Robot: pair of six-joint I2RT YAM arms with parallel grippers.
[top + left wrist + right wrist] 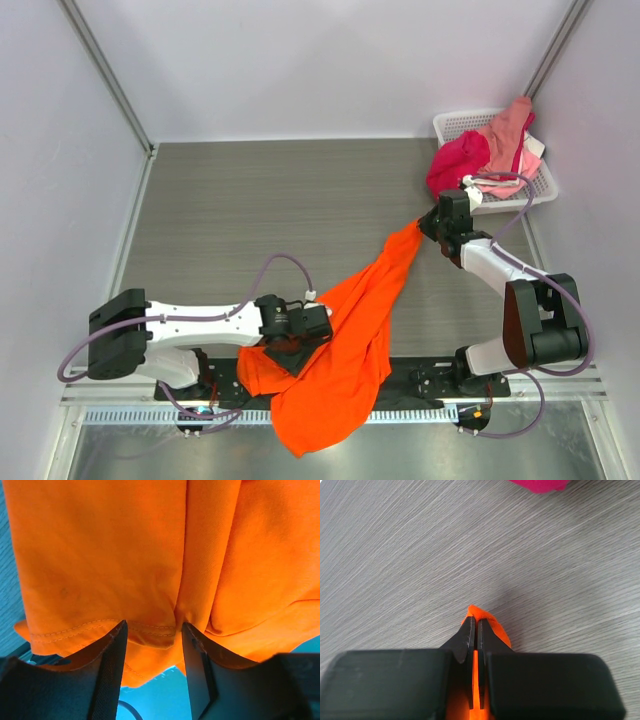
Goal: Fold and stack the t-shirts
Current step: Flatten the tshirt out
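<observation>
An orange t-shirt (345, 370) droops over the near edge of the table (250, 200), its stitched hem between the spread, unclenched fingers of the left gripper (152, 630). The cloth stretches diagonally away to the right gripper (473, 630), which is clenched on the far corner. Just beyond it is a white basket (548, 190) holding a magenta t-shirt (458, 162) and pink t-shirts (510, 130).

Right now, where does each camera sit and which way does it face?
Top external: above and behind the bases, looking down on the grey wood-grain table; both arms show.
Left wrist: on the left arm, facing the bright orange cloth t-shirt; left gripper fingers apart around its hem.
Right wrist: facing down at the table; right gripper shut on an orange corner.
Shared: all three see the orange t-shirt; top and right wrist both catch the magenta cloth shirt.
</observation>
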